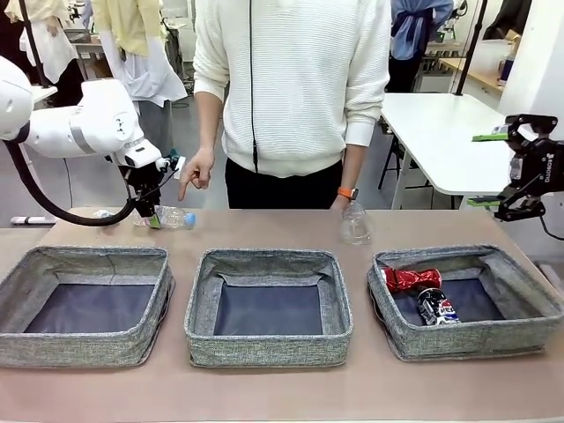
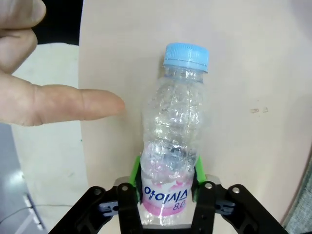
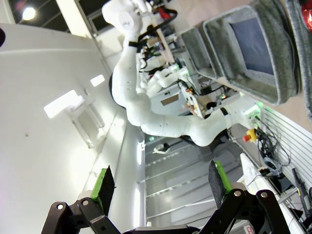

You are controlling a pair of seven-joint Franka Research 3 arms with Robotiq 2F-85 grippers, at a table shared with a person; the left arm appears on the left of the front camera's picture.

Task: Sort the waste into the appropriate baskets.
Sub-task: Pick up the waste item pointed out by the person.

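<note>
Now the left gripper [image 2: 167, 171] has its green pads pressed on both sides of the clear bottle [image 2: 173, 122], at the pink label. The bottle lies on the table [image 2: 243, 73] near its far edge, beside the person's pointing hand [image 2: 48, 100]. The right gripper [image 3: 161, 183] stands wide apart and empty, up in the air.

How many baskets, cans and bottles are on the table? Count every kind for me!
Grey baskets: 3
Cans, the red can and the Pepsi can: 2
Clear bottle: 1
Clear plastic container: 1
Total: 7
</note>
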